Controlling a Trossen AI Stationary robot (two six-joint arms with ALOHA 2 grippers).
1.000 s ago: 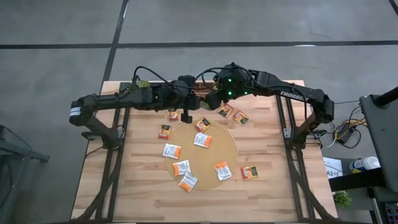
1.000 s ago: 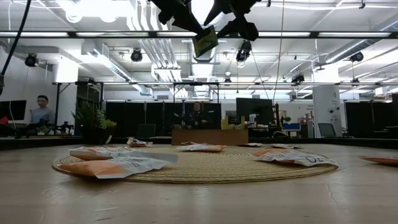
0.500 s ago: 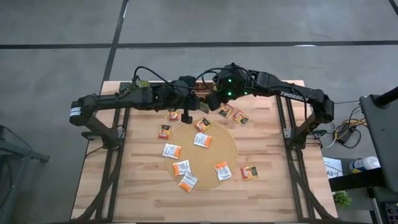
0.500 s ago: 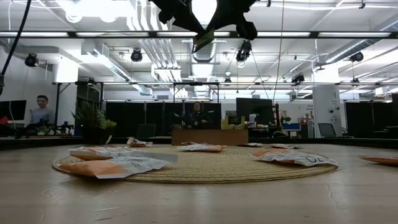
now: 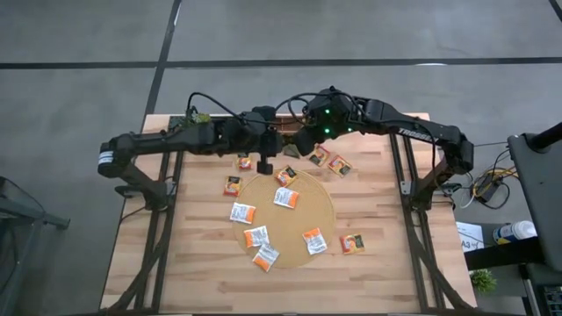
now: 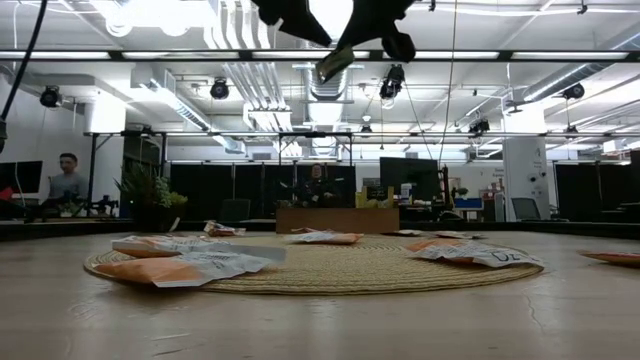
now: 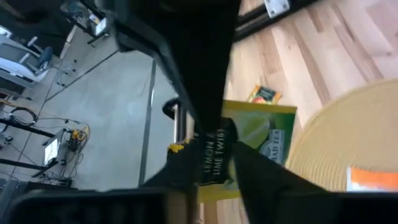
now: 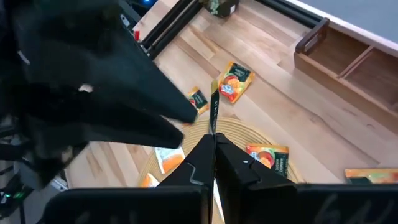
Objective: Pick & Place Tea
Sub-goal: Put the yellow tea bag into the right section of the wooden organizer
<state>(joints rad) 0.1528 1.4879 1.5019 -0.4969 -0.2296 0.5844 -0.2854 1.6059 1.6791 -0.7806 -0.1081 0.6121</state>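
High over the table's far middle my two grippers meet at a green-and-yellow tea sachet [image 6: 336,63]. My right gripper [image 6: 362,42] is shut on it. My left gripper [image 6: 312,32] stands open just beside it; in the left wrist view its fingers flank the sachet's [image 7: 252,140] near end, and I cannot tell whether they touch it. Several orange and white sachets lie flat on the round woven mat [image 5: 303,215] and red and yellow ones on the wood around it. My right gripper pinches the sachet between its two fingers [image 8: 233,163], one on each flat face. Seen from this wrist, the sachet stands edge-on [image 8: 213,111] and sticks out past the fingertips. The fingers slant down from the table's right side. The sachet hangs tilted, lifted far clear of the table.
A wooden compartment tray [image 8: 348,53] sits at the far edge. More sachets [image 5: 329,161] lie under the arms by the mat's far side. A small plant [image 5: 195,118] stands at the far left corner. The table's near strip is bare wood [image 5: 290,290].
My right gripper has shut on the green sachet, which my left gripper was holding up. My left gripper has then opened and let go. The sachet has tipped from a steep hang to a flatter slant, and now hangs from the right fingers only.
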